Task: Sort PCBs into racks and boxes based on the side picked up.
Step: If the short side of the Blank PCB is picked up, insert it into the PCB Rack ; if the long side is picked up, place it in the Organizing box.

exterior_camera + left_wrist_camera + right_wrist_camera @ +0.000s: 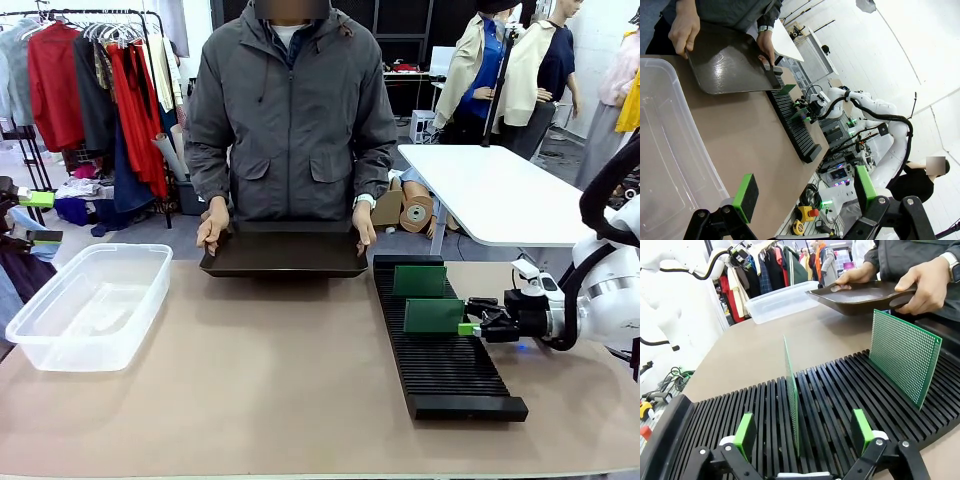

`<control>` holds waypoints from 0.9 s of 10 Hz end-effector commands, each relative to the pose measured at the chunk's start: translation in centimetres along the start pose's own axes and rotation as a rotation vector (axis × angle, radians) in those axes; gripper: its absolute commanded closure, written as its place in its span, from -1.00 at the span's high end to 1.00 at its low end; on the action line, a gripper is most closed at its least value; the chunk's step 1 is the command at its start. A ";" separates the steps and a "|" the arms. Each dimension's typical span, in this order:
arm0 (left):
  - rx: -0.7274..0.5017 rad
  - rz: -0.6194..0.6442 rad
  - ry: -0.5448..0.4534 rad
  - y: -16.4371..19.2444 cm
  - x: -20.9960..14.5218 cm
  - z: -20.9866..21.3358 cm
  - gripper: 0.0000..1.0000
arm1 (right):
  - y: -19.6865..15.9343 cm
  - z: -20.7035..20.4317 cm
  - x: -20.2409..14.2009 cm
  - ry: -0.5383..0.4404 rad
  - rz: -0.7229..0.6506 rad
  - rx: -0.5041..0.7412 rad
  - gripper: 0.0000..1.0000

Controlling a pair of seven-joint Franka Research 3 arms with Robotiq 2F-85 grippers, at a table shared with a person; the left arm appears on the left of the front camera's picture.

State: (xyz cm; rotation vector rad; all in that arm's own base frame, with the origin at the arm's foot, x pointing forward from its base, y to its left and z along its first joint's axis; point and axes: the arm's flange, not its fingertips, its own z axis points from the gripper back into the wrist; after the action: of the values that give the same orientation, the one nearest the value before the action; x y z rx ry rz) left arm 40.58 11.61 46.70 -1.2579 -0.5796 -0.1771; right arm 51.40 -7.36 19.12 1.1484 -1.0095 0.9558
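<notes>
Tan tabletop (280,380) carrying the whole setup, clothes rail (90,70) standing in the upper left background.

Standing upright in the black rack (445,350), right of centre in the front view: two PCBs, the nearer board (433,316) just beside the right gripper (472,327), the farther board (419,281) a few slots behind toward the person. Seen edge-on in the right wrist view, nearer board (791,395) sitting in a slot midway between the green pads (745,434), pads spread clear of it on both sides, not touching. Farther board (904,356) showing its dotted face at right of that view.

Judging the step as release and retreat: backing straight out along the slot line, keeping fingers spread, avoiding any sideways sweep that could tip the board.

Left gripper (805,192) hanging with fingers wide apart, gripping nothing, over the edge of the clear box (90,305) at left of the front view; box looking empty.

Person's hands (212,228) holding a dark shallow tray (285,255) at the far edge, centre top.
</notes>
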 end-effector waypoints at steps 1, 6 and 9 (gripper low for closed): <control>-0.008 -0.001 0.002 -0.2 -0.1 0.1 1.00 | 0.0 0.0 0.0 0.004 0.001 -0.003 1.00; -0.008 -0.001 0.002 -0.2 -0.1 0.1 1.00 | 0.0 0.0 0.0 0.004 0.001 -0.003 1.00; -0.008 -0.001 0.002 -0.2 -0.1 0.1 1.00 | 0.0 0.0 0.0 0.004 0.001 -0.003 1.00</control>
State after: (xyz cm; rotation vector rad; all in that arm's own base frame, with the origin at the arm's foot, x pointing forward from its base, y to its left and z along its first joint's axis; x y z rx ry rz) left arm 40.58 11.61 46.70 -1.2579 -0.5796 -0.1771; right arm 51.38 -7.36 19.04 1.1487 -1.0082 0.9547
